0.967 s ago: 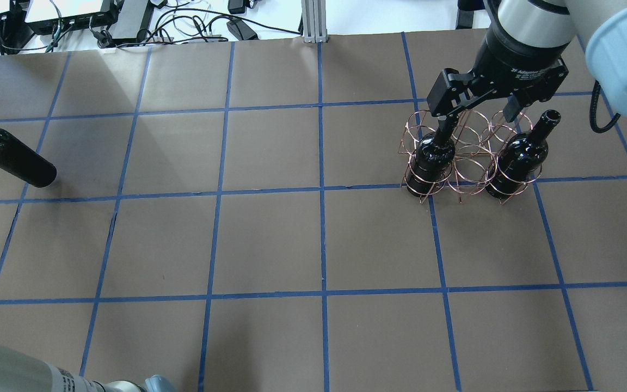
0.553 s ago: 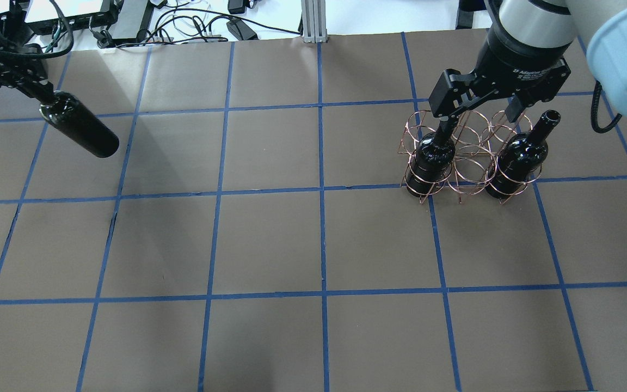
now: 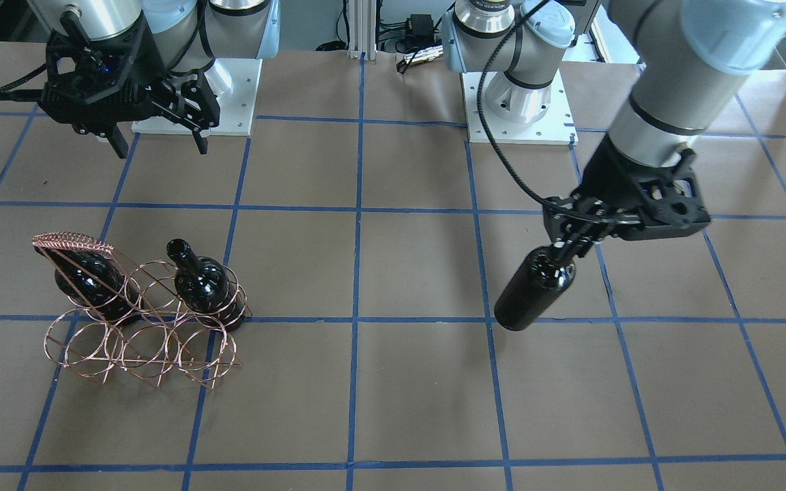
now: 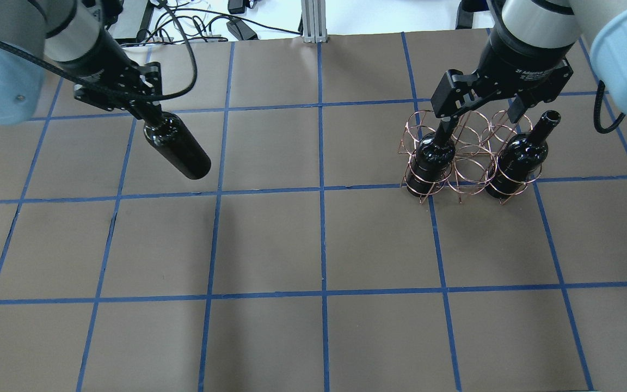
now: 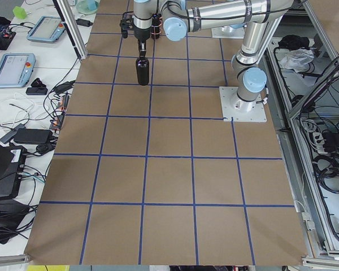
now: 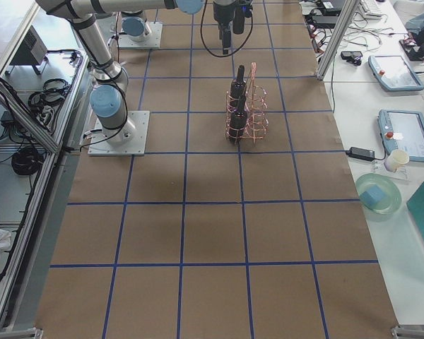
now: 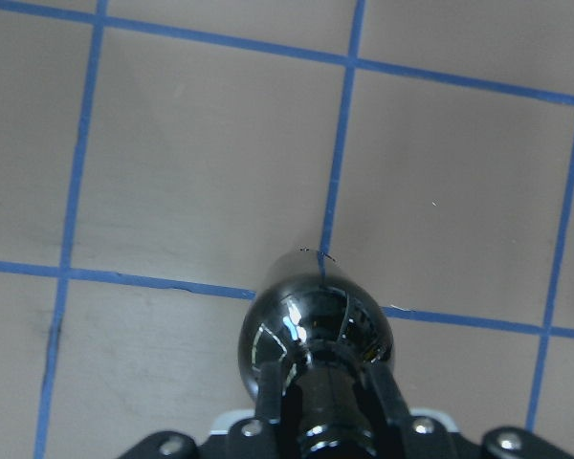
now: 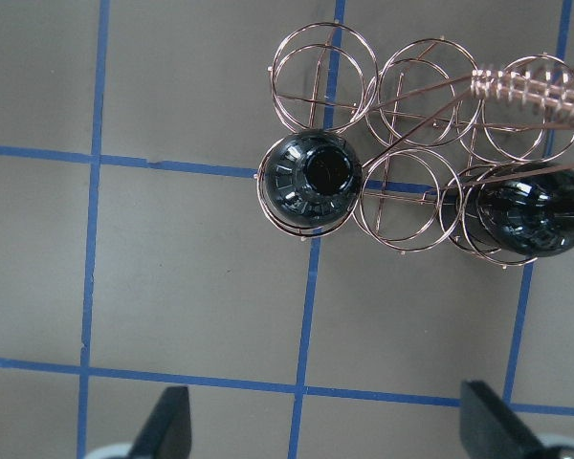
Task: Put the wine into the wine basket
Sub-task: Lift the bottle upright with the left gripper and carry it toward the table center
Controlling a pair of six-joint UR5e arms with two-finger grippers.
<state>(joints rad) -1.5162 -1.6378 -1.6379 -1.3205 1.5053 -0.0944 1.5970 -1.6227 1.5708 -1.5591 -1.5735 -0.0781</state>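
Note:
My left gripper [image 4: 147, 113] is shut on the neck of a glossy black wine bottle [image 4: 176, 146] and holds it tilted above the table, left of centre; it also shows in the front view [image 3: 535, 290] and the left wrist view [image 7: 316, 320]. The rose-copper wine basket [image 4: 472, 148] stands at the far right and holds two alike bottles, one [image 4: 432, 155] at its left end and one [image 4: 517, 155] at its right end, with the cell between them empty. My right gripper [image 4: 479, 120] is open and empty, hovering above the basket [image 8: 411, 191].
The basket's tall wire-wrapped handle [image 3: 72, 241] rises over one end. The basket's row on the operators' side [image 3: 140, 348] holds nothing. Cables and boxes [image 4: 101, 22] lie beyond the table's far edge. Blue tape lines grid the brown tabletop.
My left arm has carried the bottle from the table's left edge rightward toward the centre. My right gripper has stayed open above the basket, almost unmoved.

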